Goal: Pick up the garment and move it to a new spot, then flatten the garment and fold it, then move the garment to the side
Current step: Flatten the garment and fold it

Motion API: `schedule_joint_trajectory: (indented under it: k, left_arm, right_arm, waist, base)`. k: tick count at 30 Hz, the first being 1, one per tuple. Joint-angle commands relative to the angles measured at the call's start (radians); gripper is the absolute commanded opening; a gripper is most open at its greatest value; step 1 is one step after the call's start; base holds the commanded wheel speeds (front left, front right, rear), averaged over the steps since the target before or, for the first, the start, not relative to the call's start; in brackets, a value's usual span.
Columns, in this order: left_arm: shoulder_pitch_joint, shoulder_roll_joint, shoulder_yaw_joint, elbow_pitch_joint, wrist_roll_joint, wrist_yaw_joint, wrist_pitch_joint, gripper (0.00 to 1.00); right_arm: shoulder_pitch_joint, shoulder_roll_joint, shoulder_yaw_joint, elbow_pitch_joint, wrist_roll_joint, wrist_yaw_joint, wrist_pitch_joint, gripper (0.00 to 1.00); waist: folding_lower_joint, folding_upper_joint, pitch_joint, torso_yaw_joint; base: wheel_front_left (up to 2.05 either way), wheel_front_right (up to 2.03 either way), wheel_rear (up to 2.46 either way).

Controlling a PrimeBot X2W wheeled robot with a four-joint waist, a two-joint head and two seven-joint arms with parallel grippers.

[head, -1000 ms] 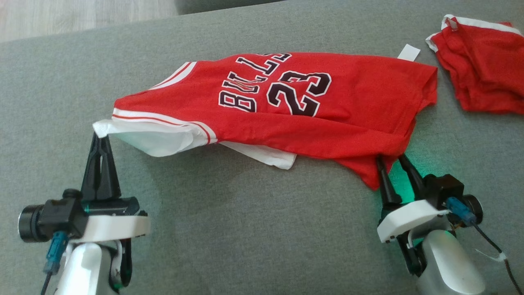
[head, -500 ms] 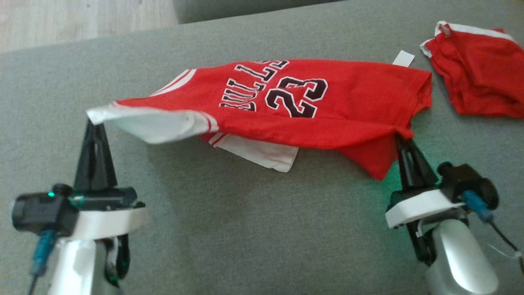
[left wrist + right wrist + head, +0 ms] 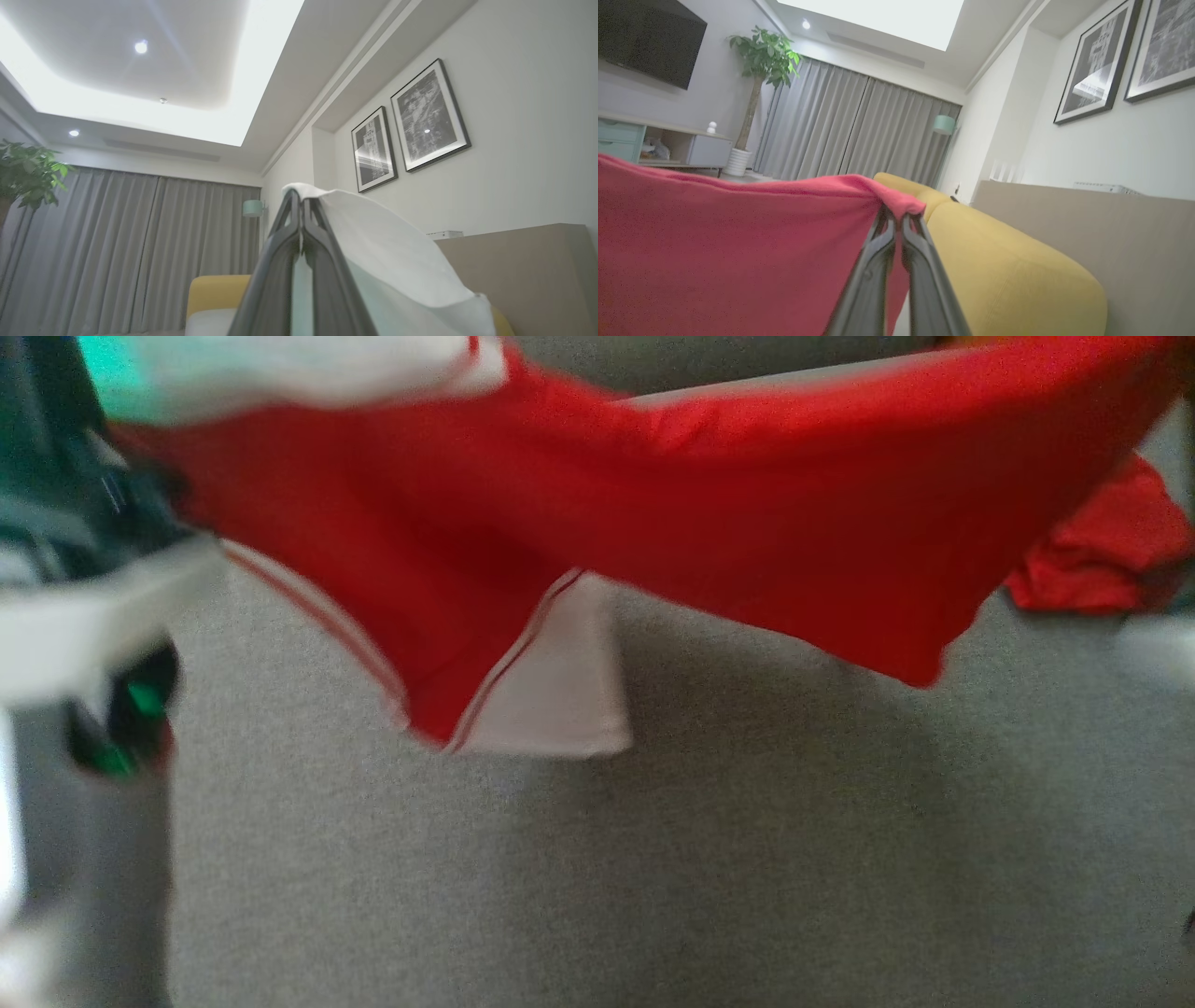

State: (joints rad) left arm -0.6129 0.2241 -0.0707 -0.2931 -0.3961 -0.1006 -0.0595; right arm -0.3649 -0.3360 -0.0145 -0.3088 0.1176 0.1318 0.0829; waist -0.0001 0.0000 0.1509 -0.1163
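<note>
Two edges of garment [image 3: 709, 523] pinched: left claw [image 3: 302, 205], right claw [image 3: 896, 219]; cloth sags between.

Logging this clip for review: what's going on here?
The robot holds a red jersey up over the grey surface, stretched between its two arms. The left end effector is shut on a white part of it, the right end effector on a red edge. A second red garment lies on the surface at the right.
</note>
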Motion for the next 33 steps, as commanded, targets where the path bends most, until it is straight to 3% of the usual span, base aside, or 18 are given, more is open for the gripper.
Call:
schedule_joint_trajectory:
  k: [1,5,10,17,23,28,33]
  left_arm:
    - [-0.071,0.044,0.026,-0.025,-0.005,-0.005,0.02,0.0]
    - [-0.268,0.059,0.012,0.075,-0.048,-0.011,0.094,0.0]
    - [-0.459,0.091,-0.013,0.25,-0.059,-0.02,0.117,0.0]
    - [-0.723,0.11,-0.058,0.473,-0.044,-0.027,-0.002,0.0]
    - [-0.942,0.102,-0.13,0.607,-0.068,-0.03,-0.14,0.0]
    - [-0.895,0.156,-0.191,0.596,-0.16,-0.03,-0.183,0.0]
    - [-0.637,0.228,-0.22,0.5,-0.233,-0.03,-0.199,0.0]
  right_arm:
    - [-0.056,-0.027,0.012,-0.03,0.02,-0.001,0.024,0.0]
    - [-0.223,-0.093,0.052,0.042,0.121,-0.001,0.117,0.0]
    - [-0.454,-0.128,0.125,0.229,0.193,-0.001,0.137,0.0]
    - [-0.753,-0.123,0.199,0.489,0.173,-0.001,0.023,0.0]
    - [-0.942,-0.148,0.192,0.613,0.076,-0.001,-0.14,0.0]
    - [-0.926,-0.158,0.218,0.673,0.051,-0.001,-0.207,0.0]
    - [-0.786,-0.153,0.238,0.733,0.068,-0.001,-0.237,0.0]
  waist:
    - [0.0001,0.0,0.011,0.005]
    - [0.0001,0.0,0.067,0.02]
    - [0.0001,0.0,0.175,0.029]
    - [0.0001,0.0,0.307,0.044]
    - [0.0001,0.0,0.372,0.067]
    - [0.0001,0.0,0.384,0.08]
    - [0.0001,0.0,0.369,0.096]
  base:
    - [0.0,0.0,0.0]
    - [0.0,0.0,0.0]
    - [0.0,0.0,0.0]
    - [0.0,0.0,0.0]
    - [0.0,0.0,0.0]
    - [0.0,0.0,0.0]
    - [0.0,0.0,0.0]
